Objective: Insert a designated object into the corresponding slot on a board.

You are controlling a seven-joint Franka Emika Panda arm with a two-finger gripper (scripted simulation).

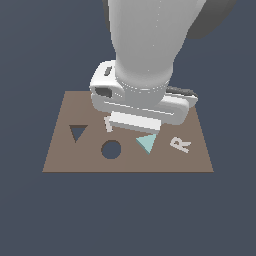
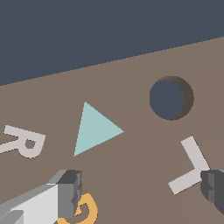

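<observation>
Gripper (image 2: 140, 192): jaws wide apart, holding nothing, poised over the board (image 1: 60, 160). Light-teal triangle block (image 2: 95, 130): flat on the board, between round hole (image 2: 168, 98) and white R (image 2: 24, 142). Triangular slot (image 1: 78, 132): vacant, well apart from the block. White L (image 2: 190, 166) and orange G (image 2: 85, 210): beside the fingertips; contact apparently none, though partly hidden.

In the exterior view the arm (image 1: 145, 45) is hiding the board's (image 1: 60, 155) far edge and most of the white L (image 1: 108, 123). In the wrist view a finger (image 2: 69, 192) is covering part of the orange G (image 2: 85, 210), which the frame edge is cropping.
</observation>
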